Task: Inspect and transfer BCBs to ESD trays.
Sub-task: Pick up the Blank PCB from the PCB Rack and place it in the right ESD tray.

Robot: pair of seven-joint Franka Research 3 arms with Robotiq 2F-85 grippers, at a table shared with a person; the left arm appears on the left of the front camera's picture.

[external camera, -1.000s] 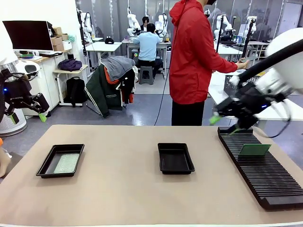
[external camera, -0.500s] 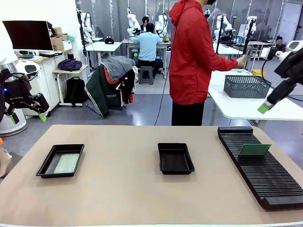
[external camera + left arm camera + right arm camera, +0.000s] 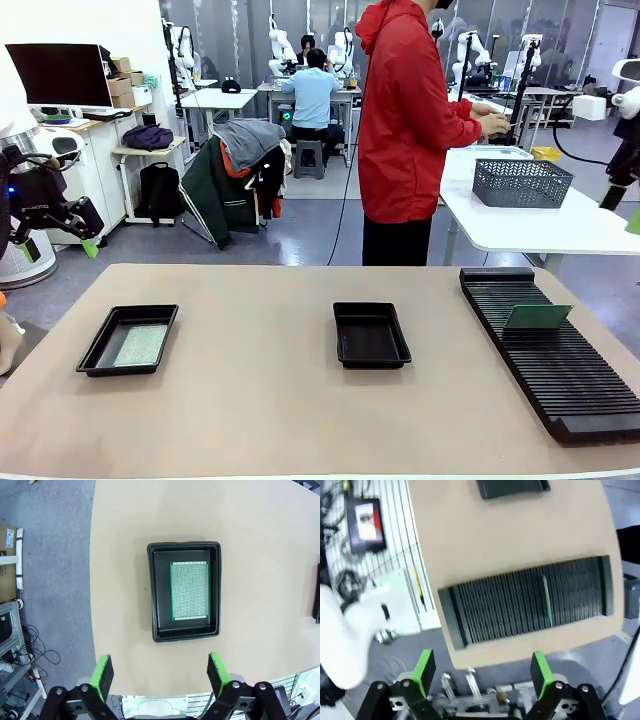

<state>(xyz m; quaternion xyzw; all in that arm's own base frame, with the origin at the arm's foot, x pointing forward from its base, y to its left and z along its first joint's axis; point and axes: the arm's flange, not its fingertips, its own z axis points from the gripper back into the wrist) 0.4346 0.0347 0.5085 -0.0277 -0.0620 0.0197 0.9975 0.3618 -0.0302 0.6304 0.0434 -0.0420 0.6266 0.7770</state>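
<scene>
**Ahead of both spread grippers: one board in a tray, one in the rack**

Straight out from the left gripper [image 3: 161, 675], whose green pads [image 3: 104, 675] stand wide apart with nothing between them, a black ESD tray [image 3: 151, 595] lies on the tan table [image 3: 260, 540]. The tray is well apart from the fingertips and falls between the lines of the two fingers. A BCB [image 3: 189, 591] lies flat on its floor, closer to the wall on the picture-right finger's side. Off beyond that same finger, a dark sliver of the second tray [image 3: 317, 595] meets the picture's edge.

The right gripper [image 3: 482, 672] is likewise spread and holds nothing. Ahead of its fingers, well apart, the long slotted rack [image 3: 495, 610] runs crosswise on the table. A second BCB [image 3: 546, 602] stands in one slot, seen edge-on as a thin green line roughly in line with the picture-right finger. Farther out between the two finger lines sits the near end of the second tray [image 3: 512, 486].

From the front, the left gripper [image 3: 88, 238] hangs off the table's left side and the right gripper [image 3: 628, 208] is up at the picture's right edge. Between them on the table are the tray with its board [image 3: 141, 345], the middle tray [image 3: 340, 335], and the rack [image 3: 580, 390] with its upright board [image 3: 537, 317]. A person in a red jacket [image 3: 410, 120] stands beyond the table, hands [image 3: 492, 123] raised near a grey mesh basket [image 3: 522, 182].
</scene>
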